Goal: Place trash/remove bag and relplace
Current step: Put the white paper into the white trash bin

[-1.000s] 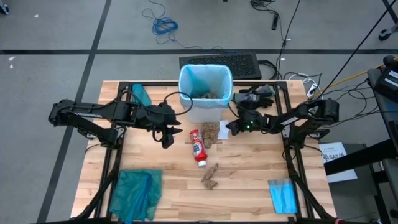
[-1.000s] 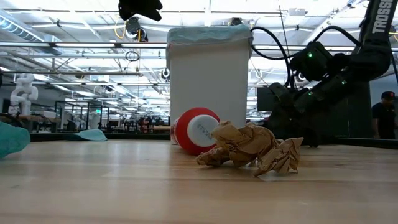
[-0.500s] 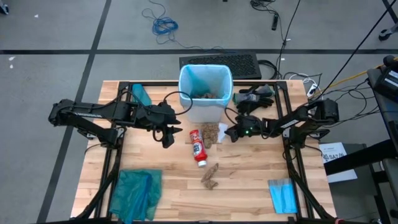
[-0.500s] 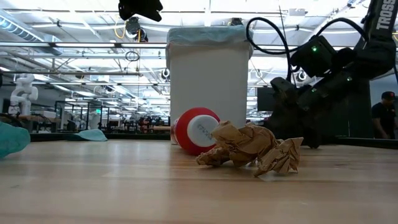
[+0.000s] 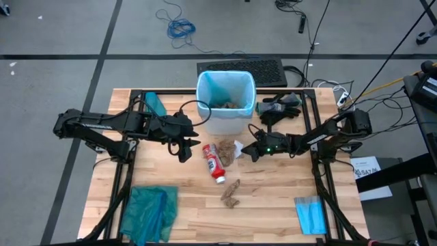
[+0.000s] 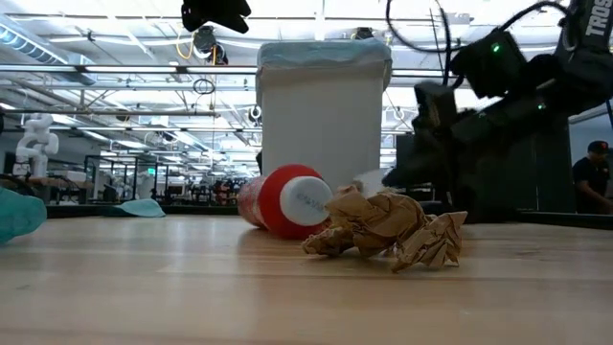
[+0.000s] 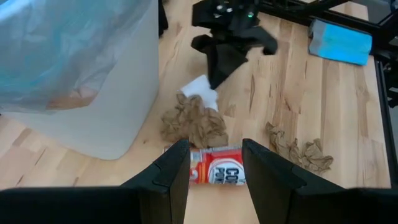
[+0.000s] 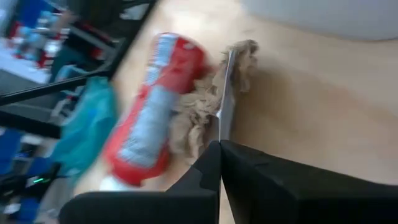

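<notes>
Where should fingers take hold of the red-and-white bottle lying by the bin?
The red-and-white bottle lies on its side, so probably grip across its round middle from above, fingers closing over its width. The crumpled brown paper presses its right flank, so the left gripper, open nearby, seems better placed.

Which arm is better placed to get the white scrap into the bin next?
The right. Its gripper is shut on the white scrap beside the bin. The left gripper hangs open and empty on the far side of the red-and-white bottle.
</notes>
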Available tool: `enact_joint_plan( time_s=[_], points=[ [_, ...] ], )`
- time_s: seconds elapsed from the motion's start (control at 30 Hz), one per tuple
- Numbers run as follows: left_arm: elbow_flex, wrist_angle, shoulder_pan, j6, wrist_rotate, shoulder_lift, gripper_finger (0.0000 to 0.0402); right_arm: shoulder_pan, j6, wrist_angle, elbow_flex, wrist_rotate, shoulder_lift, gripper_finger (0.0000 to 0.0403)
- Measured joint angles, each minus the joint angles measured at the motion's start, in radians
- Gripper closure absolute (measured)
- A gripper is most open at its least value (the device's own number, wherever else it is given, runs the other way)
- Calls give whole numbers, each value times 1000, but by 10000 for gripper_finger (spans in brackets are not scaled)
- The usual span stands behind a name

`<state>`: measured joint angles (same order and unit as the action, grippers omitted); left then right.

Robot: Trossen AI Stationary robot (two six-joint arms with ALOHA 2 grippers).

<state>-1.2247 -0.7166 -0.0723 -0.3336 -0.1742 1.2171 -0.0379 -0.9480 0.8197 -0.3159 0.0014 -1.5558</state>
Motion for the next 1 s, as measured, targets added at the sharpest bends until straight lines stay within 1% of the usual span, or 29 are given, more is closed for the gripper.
enact_joint_plan(
  time_s=[0.2, 0.3, 0.47, 0.57, 0.67, 0.77, 0.9, 1.0],
  points=[
    [0, -6, 0, 0, 0, 0, 261, 89, -39, 85, 0, 20, 13, 403],
    [0, -12, 0, 0, 0, 0, 261, 121, -43, 135, -1, 26, 50, 403],
    [0, -37, 0, 0, 0, 0, 261, 144, -10, 153, -17, 27, 177, 403],
    [0, -37, 0, 0, 0, 0, 261, 145, 44, 104, -64, 28, 273, 403],
    [0, -37, 0, 0, 0, 0, 261, 135, 130, -42, -163, 27, 365, 403],
    [0, -36, 0, 0, 0, 0, 261, 116, 250, -295, -318, 27, 432, 403],
    [0, -34, 0, 0, 0, 0, 261, 61, 447, -645, -572, 28, 453, 403],
    [0, -30, 0, 0, 0, 0, 261, -12, 599, -816, -747, 31, 436, 403]
  ],
)
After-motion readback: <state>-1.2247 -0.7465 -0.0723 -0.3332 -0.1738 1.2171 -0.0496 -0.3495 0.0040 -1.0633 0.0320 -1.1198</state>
